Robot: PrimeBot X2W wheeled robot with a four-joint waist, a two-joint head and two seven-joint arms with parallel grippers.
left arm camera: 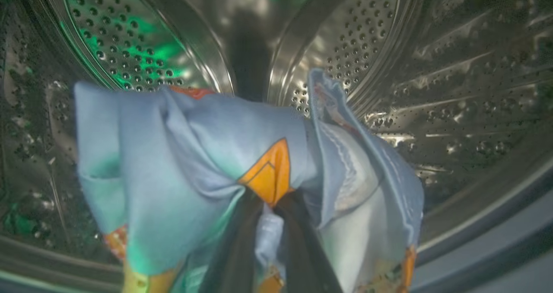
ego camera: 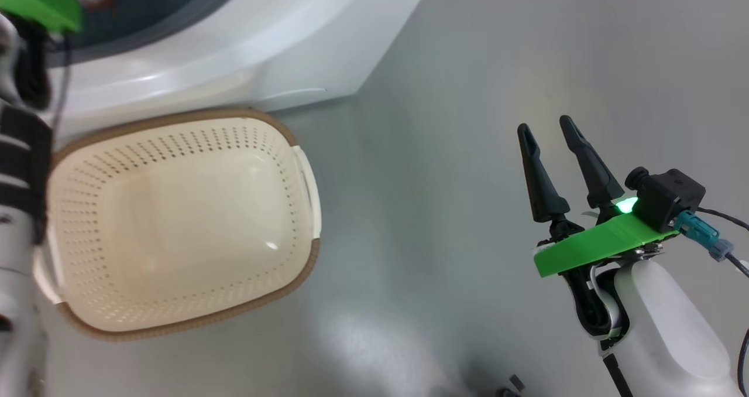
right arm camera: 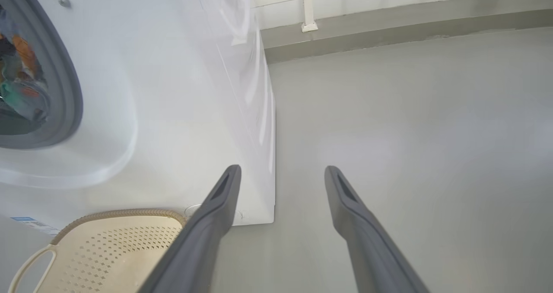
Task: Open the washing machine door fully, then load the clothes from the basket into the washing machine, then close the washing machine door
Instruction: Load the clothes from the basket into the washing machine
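Inside the steel drum (left arm camera: 129, 38) of the washing machine (ego camera: 246, 40), my left gripper (left arm camera: 270, 206) is shut on the clothes (left arm camera: 181, 163), a bunch of light blue fabric with orange print that hangs from its dark fingers. The same clothes (right arm camera: 19, 81) show through the machine's grey-rimmed opening in the right wrist view. The cream basket (ego camera: 175, 221) with a brown rim stands on the floor in front of the machine, nothing inside it. My right gripper (ego camera: 547, 129) hovers open over bare floor to the right of the basket, nothing between its fingers. The washing machine door is out of view.
Grey floor (ego camera: 468, 92) stretches to the right of the machine. A low kerb and a white railing (right arm camera: 309, 7) run behind it. My left forearm (ego camera: 23, 151) crosses the basket's left side, reaching up into the machine.
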